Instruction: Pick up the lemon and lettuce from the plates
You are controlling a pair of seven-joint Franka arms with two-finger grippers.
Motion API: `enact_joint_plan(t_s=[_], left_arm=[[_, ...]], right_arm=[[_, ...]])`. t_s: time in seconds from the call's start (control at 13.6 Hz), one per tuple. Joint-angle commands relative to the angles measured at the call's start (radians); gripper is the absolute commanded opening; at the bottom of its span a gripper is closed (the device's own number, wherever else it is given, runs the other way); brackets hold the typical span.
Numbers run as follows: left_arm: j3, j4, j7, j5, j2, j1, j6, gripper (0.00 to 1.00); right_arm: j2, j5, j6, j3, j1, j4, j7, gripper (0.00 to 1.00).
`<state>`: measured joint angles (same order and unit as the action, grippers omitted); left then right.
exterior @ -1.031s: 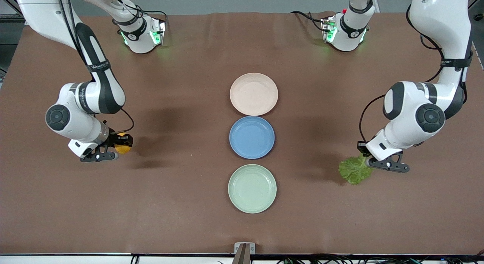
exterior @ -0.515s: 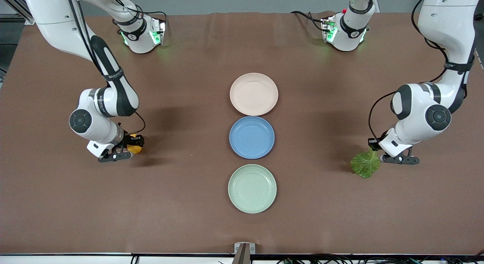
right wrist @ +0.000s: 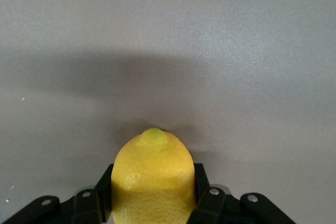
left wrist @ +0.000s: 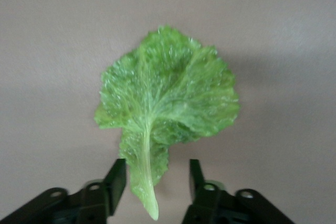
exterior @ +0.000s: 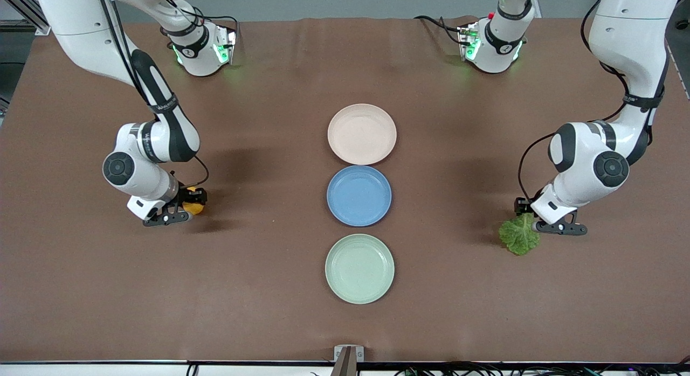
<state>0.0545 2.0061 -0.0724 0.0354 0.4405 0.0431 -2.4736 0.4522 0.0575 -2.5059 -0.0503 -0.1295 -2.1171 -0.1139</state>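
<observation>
The lemon (exterior: 194, 207) is yellow and sits between my right gripper's (exterior: 185, 208) fingers, low at the table surface toward the right arm's end; the right wrist view shows it (right wrist: 152, 182) pressed by both fingers. The lettuce (exterior: 519, 235) lies flat on the table toward the left arm's end. My left gripper (exterior: 532, 221) is open over its stem, and in the left wrist view the stem (left wrist: 146, 182) sits between the spread fingers with a gap on one side. The beige-pink plate (exterior: 361, 133) and the mint green plate (exterior: 359, 268) hold nothing.
A blue plate (exterior: 359, 195) with nothing on it sits between the two other plates in the middle of the brown table. Both arm bases (exterior: 202, 47) stand along the table edge farthest from the front camera.
Both arms came down toward the table. The lemon shifted a little toward the plates. The lettuce went from hanging to lying flat, slightly farther toward the left arm's end.
</observation>
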Motion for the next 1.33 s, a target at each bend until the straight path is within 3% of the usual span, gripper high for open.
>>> enact_joint_plan(t_s=[0.0,0.07,0.37,0.52,0.59,0.74,0.81,1.1,1.25], left_arm=[[0.002,-0.033,0.010,0.008,-0.061,0.003,0.028,1.00],[0.002,-0.059,0.009,0.008,-0.081,0.003,0.072,1.00],[-0.001,-0.183,0.014,0.008,-0.173,0.007,0.275,1.00],[-0.005,-0.257,0.000,0.009,-0.213,0.011,0.349,1.00],[-0.007,-0.362,-0.012,0.011,-0.229,0.012,0.475,1.00],[-0.007,-0.525,-0.010,0.012,-0.221,0.012,0.635,1.00],[-0.007,-0.561,-0.012,0.009,-0.224,0.011,0.709,1.00],[-0.009,-0.566,0.005,0.020,-0.308,0.014,0.873,1.00],[-0.007,-0.564,0.003,0.009,-0.365,0.017,0.950,1.00]], right_arm=[[-0.020,0.002,-0.008,0.001,0.002,-0.037,-0.015,0.64],[-0.021,0.002,-0.008,0.001,0.008,-0.034,-0.016,0.99],[-0.038,0.002,0.077,0.001,0.010,0.044,-0.006,1.00],[-0.055,0.002,0.238,-0.002,0.011,0.156,-0.001,1.00],[-0.055,0.002,0.406,-0.003,0.020,0.268,0.002,1.00],[-0.058,0.001,0.531,-0.005,0.034,0.368,0.008,1.00],[-0.059,0.001,0.585,-0.005,0.044,0.412,0.007,1.00],[-0.066,-0.015,0.832,-0.005,0.091,0.627,-0.003,1.00],[-0.066,-0.016,0.887,-0.005,0.116,0.693,-0.004,1.00]])
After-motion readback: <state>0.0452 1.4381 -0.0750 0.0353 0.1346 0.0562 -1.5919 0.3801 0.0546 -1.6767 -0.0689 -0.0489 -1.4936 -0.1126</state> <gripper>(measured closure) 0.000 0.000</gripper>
